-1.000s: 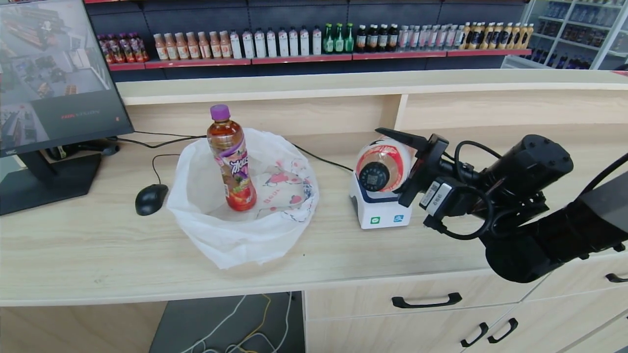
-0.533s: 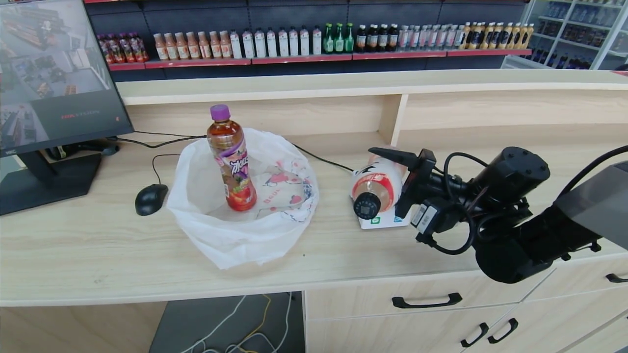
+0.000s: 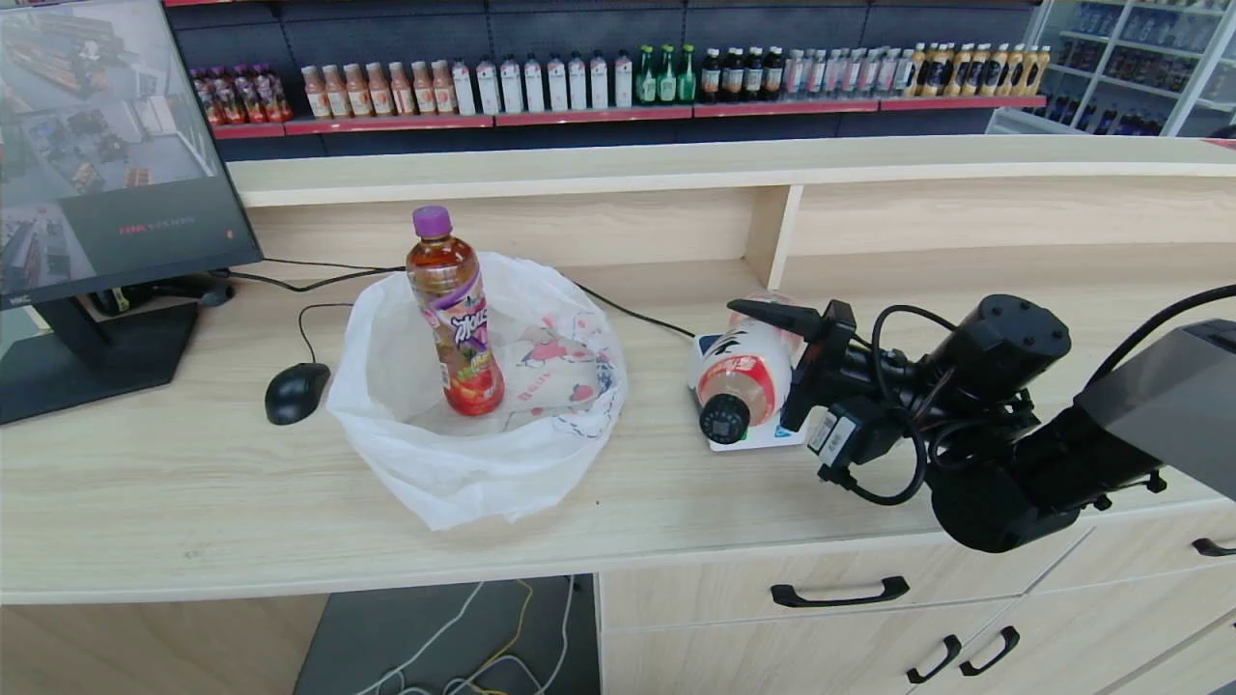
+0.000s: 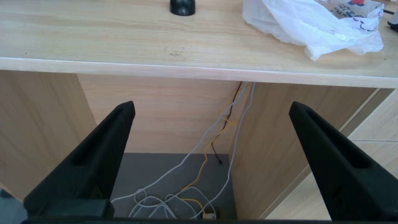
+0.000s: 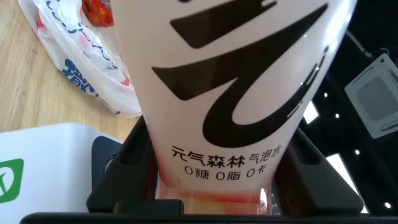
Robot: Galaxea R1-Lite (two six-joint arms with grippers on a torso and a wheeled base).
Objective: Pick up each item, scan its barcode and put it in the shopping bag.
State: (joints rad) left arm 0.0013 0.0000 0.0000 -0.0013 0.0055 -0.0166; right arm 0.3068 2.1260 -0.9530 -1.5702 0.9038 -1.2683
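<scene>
Right jaws clamped on white-and-red labelled plastic bottle with black cap [image 3: 748,367], held sideways, cap toward the counter's front edge, just over small white scanner box [image 3: 763,439]. Left jaws wide open, beyond front edge of light wood tabletop [image 3: 193,483]. Amber drink bottle with purple cap [image 3: 454,309] stands upright in white plastic shopping bag [image 3: 463,463].

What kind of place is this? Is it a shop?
Most likely a small shop's checkout counter. Rows of bottled drinks fill the red shelf behind. A white barcode scanner sits on the wooden counter, near a plastic shopping bag holding a purple-capped bottle.
</scene>
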